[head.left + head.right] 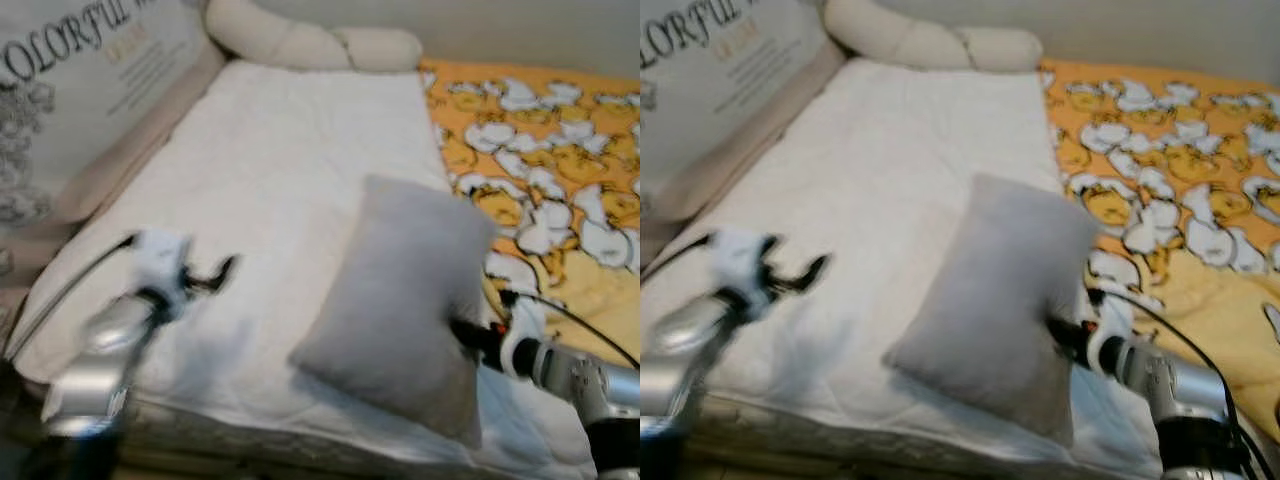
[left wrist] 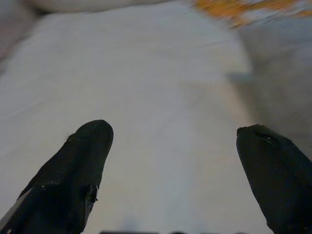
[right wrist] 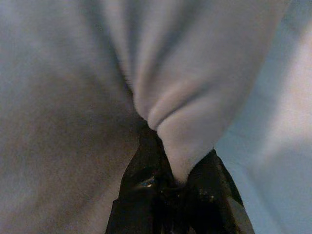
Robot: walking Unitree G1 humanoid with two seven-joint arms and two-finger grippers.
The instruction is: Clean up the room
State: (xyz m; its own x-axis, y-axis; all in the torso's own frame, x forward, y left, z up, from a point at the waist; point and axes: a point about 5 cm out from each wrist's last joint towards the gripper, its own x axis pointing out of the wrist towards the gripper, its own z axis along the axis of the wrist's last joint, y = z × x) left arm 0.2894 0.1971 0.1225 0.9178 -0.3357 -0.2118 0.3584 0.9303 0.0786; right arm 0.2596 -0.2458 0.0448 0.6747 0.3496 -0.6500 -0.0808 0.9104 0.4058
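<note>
Right end effector [image 3: 173, 178] was pinched shut on the right edge of the grey pillow [image 1: 400, 300], propping it tilted on the near white mattress [image 1: 270, 170], likely for repositioning. Left end effector [image 2: 180, 170] hovered wide open, empty.

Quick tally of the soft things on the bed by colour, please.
Grey: 1, pillow, pinched by the right claw
Cream: 1, bolster
White: 1, cover
Orange patterned: 1, blanket
Beige printed: 1, large cushion
Total: 5
</note>
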